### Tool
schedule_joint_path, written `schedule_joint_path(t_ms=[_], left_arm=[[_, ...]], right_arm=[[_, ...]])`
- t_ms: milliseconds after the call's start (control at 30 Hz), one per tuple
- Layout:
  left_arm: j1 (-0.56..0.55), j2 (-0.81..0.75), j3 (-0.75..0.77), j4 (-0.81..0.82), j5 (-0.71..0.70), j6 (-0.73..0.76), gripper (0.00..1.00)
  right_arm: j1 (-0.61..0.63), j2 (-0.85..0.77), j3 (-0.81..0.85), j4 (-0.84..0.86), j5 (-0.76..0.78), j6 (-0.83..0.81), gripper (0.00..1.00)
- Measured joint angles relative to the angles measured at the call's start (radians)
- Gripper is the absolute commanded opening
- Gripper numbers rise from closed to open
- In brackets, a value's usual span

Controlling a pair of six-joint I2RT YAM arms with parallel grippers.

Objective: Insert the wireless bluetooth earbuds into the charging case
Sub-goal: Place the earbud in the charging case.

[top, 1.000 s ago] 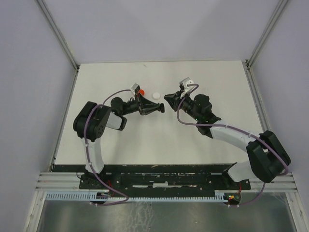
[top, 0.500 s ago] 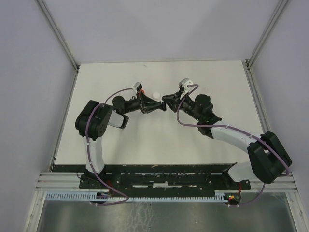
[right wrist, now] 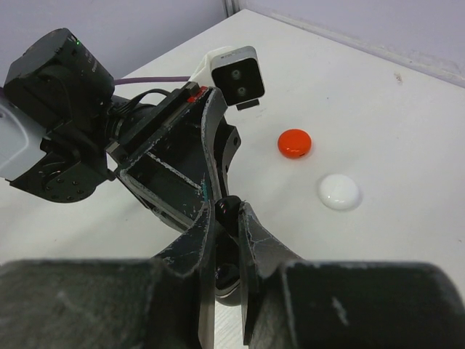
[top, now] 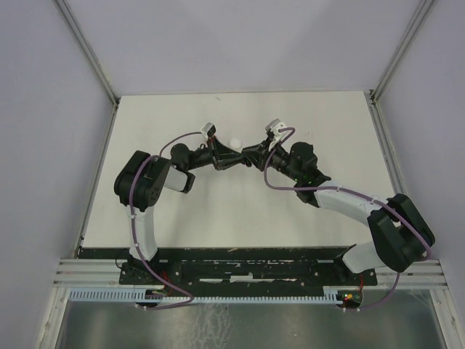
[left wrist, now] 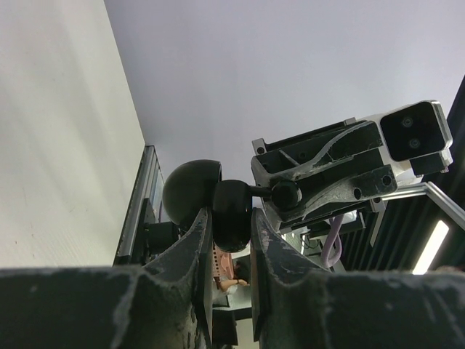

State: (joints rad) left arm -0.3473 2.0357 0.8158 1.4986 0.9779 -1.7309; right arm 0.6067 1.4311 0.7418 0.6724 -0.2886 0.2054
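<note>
**Grippers meet tip to tip above the middle of the table**

Both arms reach inward from the near edge. The left gripper [top: 234, 155] and the right gripper [top: 252, 152] face each other nose to nose, a little toward the far half of the table [top: 327, 123].

The left wrist view shows the left gripper's fingers [left wrist: 202, 240] clenched on a black rounded body, which looks like the charging case [left wrist: 232, 203]. A black dome sits against the case on its left side; whether that is an opened lid cannot be told. Straight ahead of the case, the right gripper's jaws pinch the bulb of a small black earbud [left wrist: 285, 193]. The earbud's thin stem runs back to touch the case.

In the right wrist view the right gripper's fingers [right wrist: 252, 236] stand close together, with the dark earbud grasped between their tips. The left gripper's tip meets them just beyond. How far the earbud sits inside the case is hidden by the fingers in every view.

Two coin-like pieces lie flat on the table, on the far side of the meeting point. The red disc [right wrist: 295, 143] and the white disc [right wrist: 339, 192] are near each other but apart, and neither gripper touches them. From above, only the white disc shows, just beyond the joined fingertips.
</note>
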Motion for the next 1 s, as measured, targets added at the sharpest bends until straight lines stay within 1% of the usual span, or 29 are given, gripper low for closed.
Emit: schedule_joint_path(t_ms=[1000], left_arm=[[-0.001, -0.002, 0.006, 0.000, 0.000, -0.001, 0.03]], right_arm=[[0.000, 0.020, 0.000, 0.000, 0.005, -0.016, 0.08]])
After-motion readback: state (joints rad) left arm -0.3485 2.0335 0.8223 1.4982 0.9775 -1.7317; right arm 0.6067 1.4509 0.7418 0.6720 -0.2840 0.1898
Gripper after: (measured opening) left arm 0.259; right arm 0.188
